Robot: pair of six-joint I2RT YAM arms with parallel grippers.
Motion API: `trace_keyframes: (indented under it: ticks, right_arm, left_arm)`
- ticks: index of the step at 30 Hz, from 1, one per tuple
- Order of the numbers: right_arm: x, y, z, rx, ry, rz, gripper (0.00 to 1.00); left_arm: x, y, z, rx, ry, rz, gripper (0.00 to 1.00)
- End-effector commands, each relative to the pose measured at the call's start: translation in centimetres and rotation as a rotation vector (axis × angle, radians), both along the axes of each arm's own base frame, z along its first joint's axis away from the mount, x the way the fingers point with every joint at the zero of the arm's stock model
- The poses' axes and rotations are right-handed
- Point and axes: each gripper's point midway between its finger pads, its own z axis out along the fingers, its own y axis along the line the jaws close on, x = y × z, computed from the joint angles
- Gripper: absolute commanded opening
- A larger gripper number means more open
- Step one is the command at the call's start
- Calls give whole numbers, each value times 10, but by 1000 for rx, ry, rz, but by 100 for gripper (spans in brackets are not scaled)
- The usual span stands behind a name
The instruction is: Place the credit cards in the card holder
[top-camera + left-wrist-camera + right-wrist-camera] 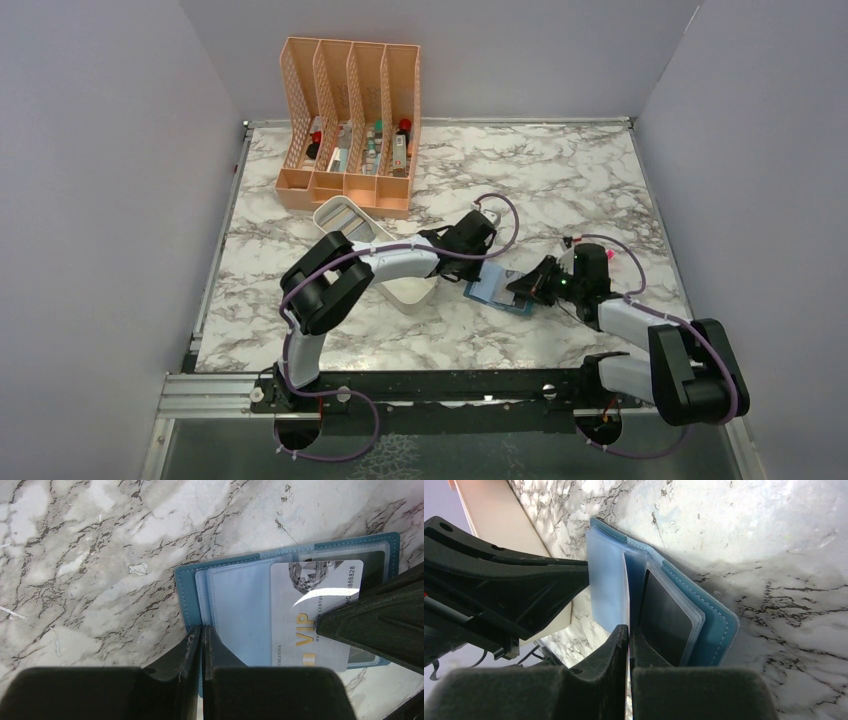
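Top external view: you have both arms reaching in over the marble table (570, 180). They meet at the card holder (490, 296), which lies open a little right of centre. The left pincer (471, 282) comes at it from the left, its arm passing over the white tray (338, 214). The right pincer (517, 290) comes from the right. The peach organizer (350, 110) stands at the back, left of centre, well apart from both.

Left wrist view: your left pincer (201, 636) has its fingers pressed together with nothing visibly between them, the tips resting on one edge of the card holder (226, 570). The holder's clear, pale blue sleeves face up. A silver-white credit card (309, 611) with gold "VIP" lettering lies across them, covering part of the sleeves and not tucked in. The right pincer's dark fingers (380, 625) meet the card at the edge away from your left pincer.

Right wrist view: the right pincer (628, 639) is closed on the credit card (626, 597) — you see it edge-on, a thin pale line running from between the fingers out over the sleeves. Beside it a dark panel (666, 616) sits inside one clear sleeve of the card holder (720, 626). The left pincer (585, 576) touches the holder's opposite edge, with the tray's (494, 515) pale wall behind it.
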Motion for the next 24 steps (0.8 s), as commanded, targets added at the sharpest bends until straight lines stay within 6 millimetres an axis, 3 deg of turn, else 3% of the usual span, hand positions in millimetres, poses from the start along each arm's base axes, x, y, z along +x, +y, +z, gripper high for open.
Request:
trace_keyframes:
  ticks: [1,13,19,24]
  right_arm:
    - [11,1,7,-5,-36,15,8]
    - [19,5,5,-34,-50,97,9]
    - [22,-16,0,-196,-15,77,33]
    - [26,-39,6,-340,2,23,40]
  left_arm:
    - [-29,15,-32,109,86,-27,9]
    - [-30,12,-28,111,84,-18,9]
    - [-31,17,-31,129,87,-11,9]
    - [-32,19,-32,136,88,-8,9]
